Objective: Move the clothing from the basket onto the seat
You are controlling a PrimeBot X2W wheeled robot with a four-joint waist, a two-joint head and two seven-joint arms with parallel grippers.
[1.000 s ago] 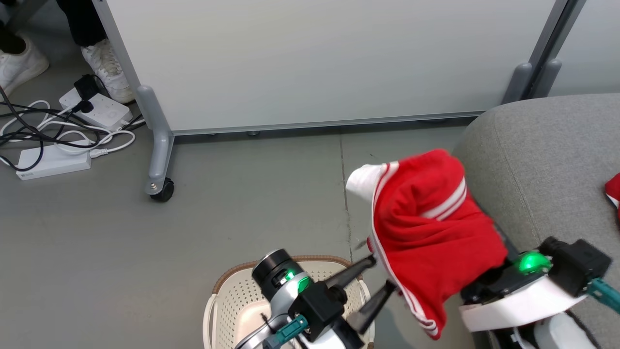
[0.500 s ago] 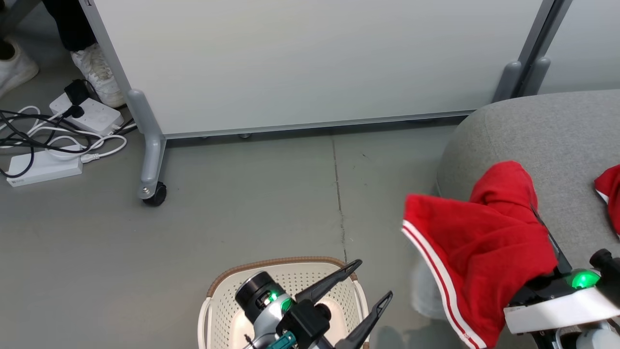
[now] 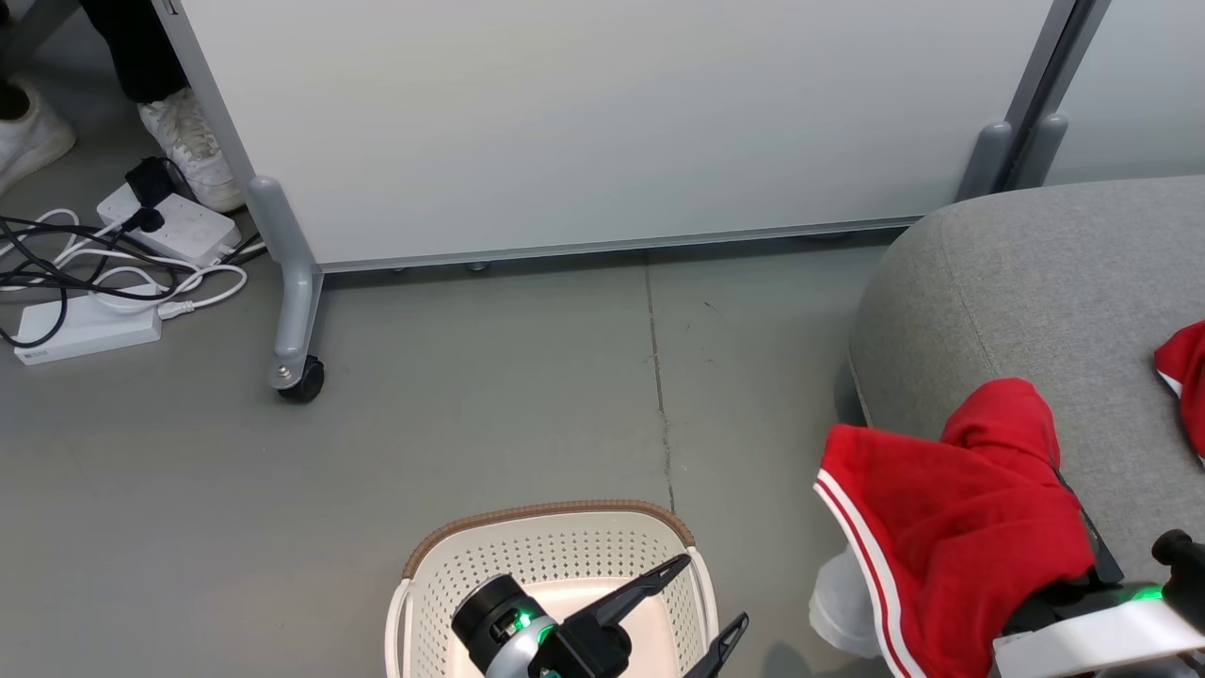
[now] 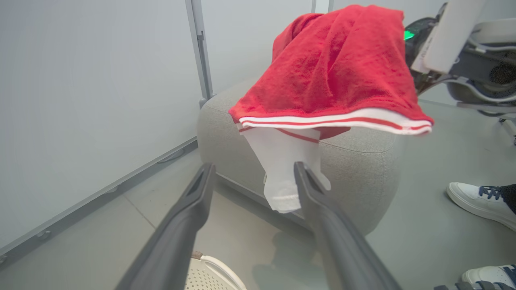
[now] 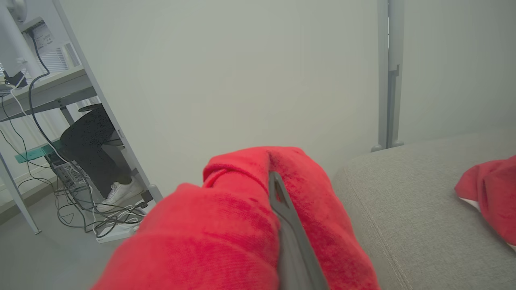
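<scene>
Here, from left to right in your head view: white power strips (image 3: 85, 325) and tangled cables lie on the grey floor (image 3: 471, 424) beside a person's white trainer (image 3: 193, 141), and a pale partition panel (image 3: 612, 122) stands on a grey castor leg (image 3: 297, 320). At the bottom edge sits the oval cream-white perforated plastic basket (image 3: 541, 551) with its brown woven-look rim. Your left pincer (image 3: 714, 589) hangs above its right side, the two long dark fingers spread apart with nothing between them. Further right, your right pincer (image 5: 275, 179) is clamped on a soft red sports garment (image 3: 951, 527) with thin white stripes along its hem. The cloth is bunched over the pincer, and one dark finger shows through it in the right wrist view. The garment is held up at the near left corner of the large grey fabric-upholstered seat (image 3: 1036, 282), part over the cushion and part over the floor. A white panel (image 4: 278, 161) dangles below the hem in front of the seat's side. At the far right, a second red garment (image 3: 1184, 372) lies on the seat, well apart from the first.
</scene>
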